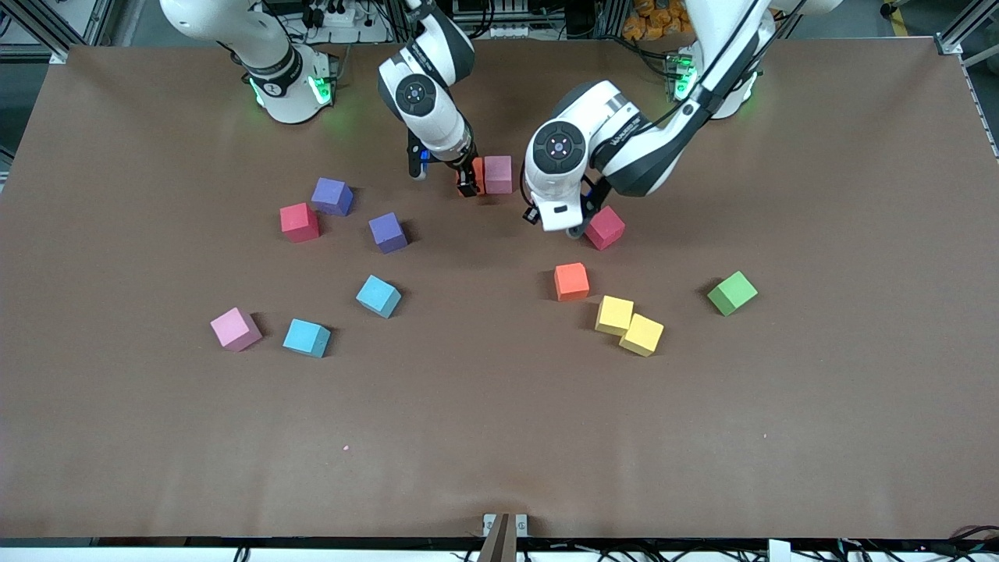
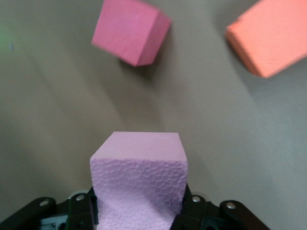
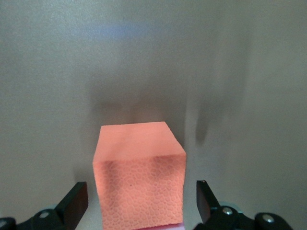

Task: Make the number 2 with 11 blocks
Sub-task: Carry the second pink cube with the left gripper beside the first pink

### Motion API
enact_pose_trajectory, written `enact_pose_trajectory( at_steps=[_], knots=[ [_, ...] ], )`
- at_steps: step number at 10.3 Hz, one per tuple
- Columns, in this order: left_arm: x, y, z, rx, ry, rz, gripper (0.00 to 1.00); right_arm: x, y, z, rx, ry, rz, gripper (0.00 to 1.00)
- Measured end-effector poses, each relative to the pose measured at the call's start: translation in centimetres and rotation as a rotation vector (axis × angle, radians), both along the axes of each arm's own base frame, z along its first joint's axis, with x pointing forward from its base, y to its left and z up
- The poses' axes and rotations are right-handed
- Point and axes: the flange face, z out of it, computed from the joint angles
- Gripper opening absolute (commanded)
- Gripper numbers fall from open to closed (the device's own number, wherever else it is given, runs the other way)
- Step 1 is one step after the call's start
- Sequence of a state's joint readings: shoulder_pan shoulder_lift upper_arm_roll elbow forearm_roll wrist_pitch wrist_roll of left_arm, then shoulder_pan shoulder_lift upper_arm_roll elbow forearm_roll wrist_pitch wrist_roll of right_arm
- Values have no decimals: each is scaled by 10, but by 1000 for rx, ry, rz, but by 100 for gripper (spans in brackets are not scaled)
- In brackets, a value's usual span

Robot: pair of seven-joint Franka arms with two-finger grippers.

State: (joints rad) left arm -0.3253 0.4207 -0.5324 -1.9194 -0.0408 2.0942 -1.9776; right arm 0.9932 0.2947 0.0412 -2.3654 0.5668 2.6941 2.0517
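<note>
Right arm reaches down, its right claw (image 3: 139, 201) spread wide either side of an orange block (image 1: 478, 175) sitting square on the desk (image 1: 499, 437), touching a pink block (image 1: 498, 173). Left arm is bent low near that pair, left claw (image 2: 139, 215) gripping a light pink block (image 2: 139, 187) above the desk, just beside a crimson cube (image 1: 605, 228).

Reference: central block (image 1: 571, 281) on the surface (image 1: 499, 437).

- Touching pair (image 1: 629, 325): nearer the camera, toward the left arm's end.
- Outlying block (image 1: 732, 293): well apart, toward that same end.
- Lone cube (image 1: 605, 228): farther from the camera.
- Held block (image 2: 139, 167): in the left hand (image 2: 139, 211), over the surface beside the lone cube.
- Joined row (image 1: 498, 173): farther still.
- Six scattered cubes (image 1: 378, 296): toward the right arm's end.
</note>
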Motion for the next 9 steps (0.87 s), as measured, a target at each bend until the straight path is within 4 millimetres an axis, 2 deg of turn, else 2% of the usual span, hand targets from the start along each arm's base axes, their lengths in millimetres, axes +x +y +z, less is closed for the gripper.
enact_pose_trajectory(
  at_steps=[3, 6, 9],
  knots=[
    [-38, -3, -36, 38, -7, 219, 20, 0, 2, 4, 4, 3, 1, 100],
    [-50, 8, -57, 60, -12, 337, 20, 4, 3, 25, 20, 17, -1, 100],
    [-60, 11, -67, 76, -12, 395, 20, 17, -9, 48, 27, 44, 23, 100]
  ],
)
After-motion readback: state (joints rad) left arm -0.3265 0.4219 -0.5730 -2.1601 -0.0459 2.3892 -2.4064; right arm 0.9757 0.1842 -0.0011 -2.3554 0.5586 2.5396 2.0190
